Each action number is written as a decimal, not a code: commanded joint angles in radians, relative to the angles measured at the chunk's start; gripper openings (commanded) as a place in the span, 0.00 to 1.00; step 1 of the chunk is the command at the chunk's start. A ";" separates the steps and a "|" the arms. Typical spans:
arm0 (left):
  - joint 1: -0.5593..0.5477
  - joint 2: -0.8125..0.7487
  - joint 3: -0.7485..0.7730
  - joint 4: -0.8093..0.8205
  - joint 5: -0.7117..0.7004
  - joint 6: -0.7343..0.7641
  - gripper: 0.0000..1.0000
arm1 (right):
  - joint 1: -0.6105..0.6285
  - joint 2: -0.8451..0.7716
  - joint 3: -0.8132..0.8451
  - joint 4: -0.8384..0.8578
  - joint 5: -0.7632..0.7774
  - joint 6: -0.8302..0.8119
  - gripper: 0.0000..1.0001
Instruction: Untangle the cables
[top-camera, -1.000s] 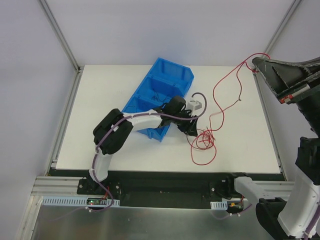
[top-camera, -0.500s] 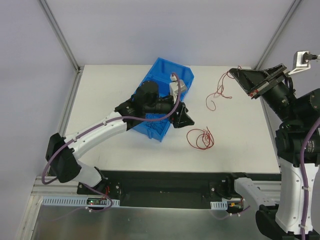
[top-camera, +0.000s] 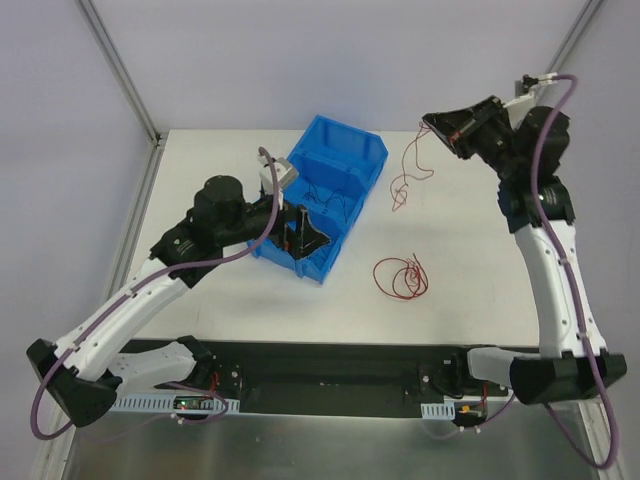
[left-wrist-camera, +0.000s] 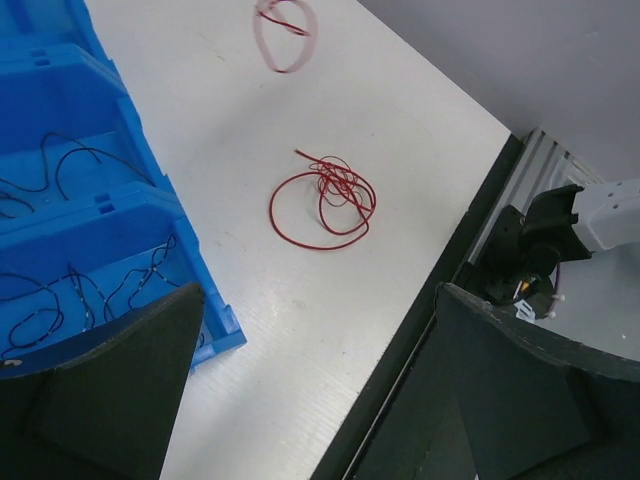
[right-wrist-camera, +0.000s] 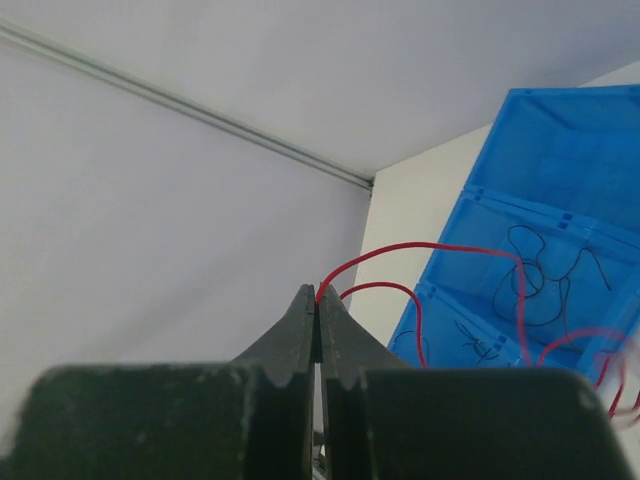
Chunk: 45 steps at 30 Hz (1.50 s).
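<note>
The left tool (top-camera: 305, 232) stands spread wide and empty above the near compartment of the blue plastic divided bin (top-camera: 340, 150). Its arm stretches up from the lower left of the frame. The right tool (top-camera: 432, 122) sits on a tall raised arm at upper right. The right wrist view shows it pressed together, pinching a thin red wire (right-wrist-camera: 400, 248) that dangles kinked over the white table (top-camera: 480, 250). The left wrist view shows thin black wires (left-wrist-camera: 80, 290) lying in the bin's compartments. A loose red wire coil (top-camera: 400, 278) lies on the table right of the bin, apart from it.
</note>
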 joint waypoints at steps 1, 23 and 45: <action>-0.008 -0.100 -0.042 -0.080 -0.093 -0.035 0.99 | 0.018 0.152 0.049 0.139 0.026 -0.029 0.00; -0.008 -0.217 0.023 -0.263 -0.333 0.029 0.99 | 0.174 1.072 0.721 0.206 0.068 0.055 0.05; -0.008 0.053 0.200 -0.274 -0.144 0.081 0.97 | 0.185 0.937 0.724 -0.605 0.094 -0.357 0.75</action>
